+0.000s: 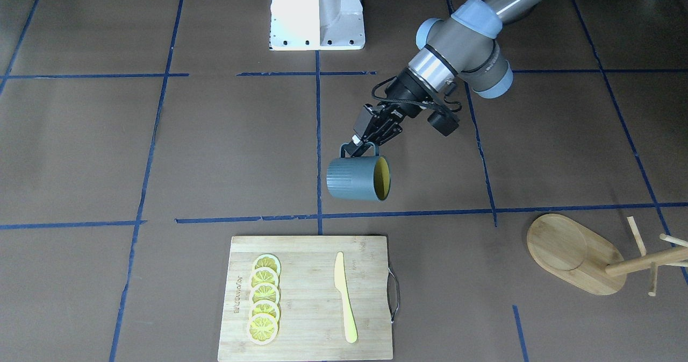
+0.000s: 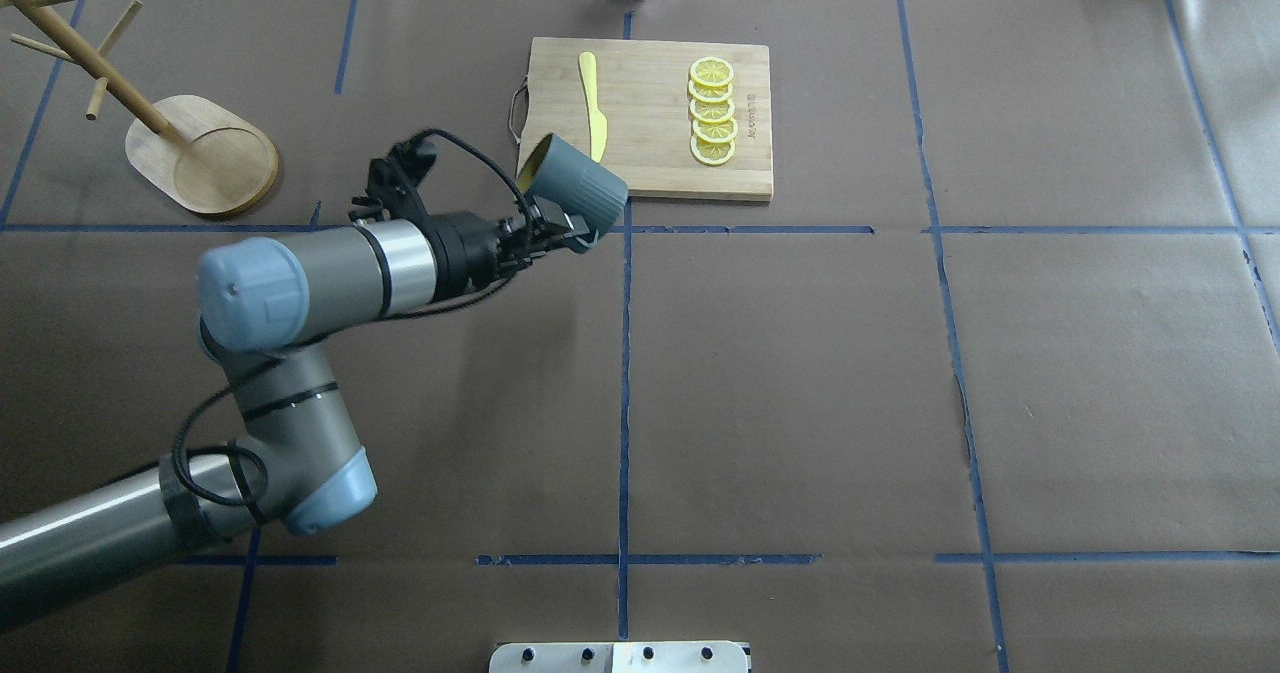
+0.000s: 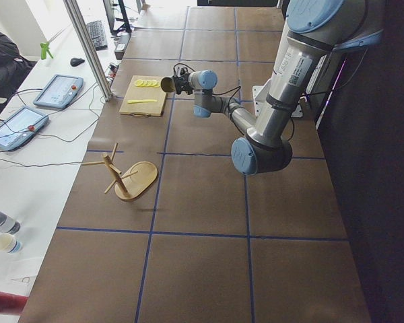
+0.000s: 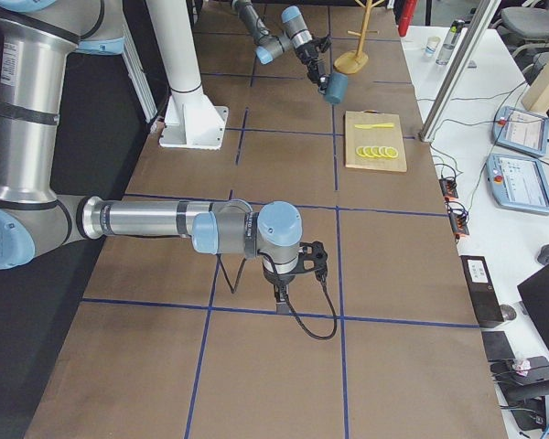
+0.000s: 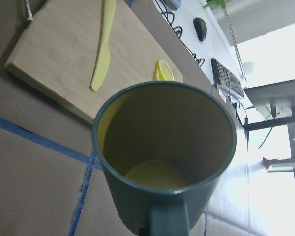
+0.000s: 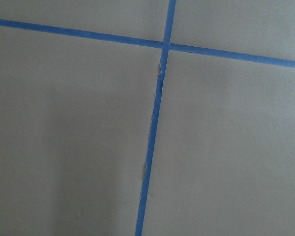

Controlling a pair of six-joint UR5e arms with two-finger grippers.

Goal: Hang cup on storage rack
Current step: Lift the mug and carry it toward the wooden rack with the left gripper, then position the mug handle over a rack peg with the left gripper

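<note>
Here, nearest the robot's base, the right gripper point(image 4: 279, 291) is hanging well above the paper-covered table point(image 1: 107, 152). It is showing only in a side view, so you cannot tell whether it is open or closed. Further out, the left gripper point(image 1: 359, 148) is pinching narrowly on the loop handle of the cup point(image 1: 357, 178), a teal-grey ribbed mug with a yellow inside. The cup is hanging on its side, seemingly clear of the table, with its mouth pointing toward the robot's left. It is looking like glazed ceramic, so you are probably handling something rigid, fairly heavy, smooth and breakable. Held by the handle alone it may be pivoting easily, and the fingers are taking up part of the loop that a peg needs. No lettering is showing on the cup from these angles. Beyond it, a bamboo cutting board point(image 1: 306, 319) is carrying a yellow knife point(image 1: 344, 297) and a row of lemon slices point(image 1: 264, 297); its burnt-in brand mark is too small for reading. Farthest from the cup, well apart to the robot's left, the storage rack point(image 1: 570, 249) is standing on its oval base, pegs bare.
</note>
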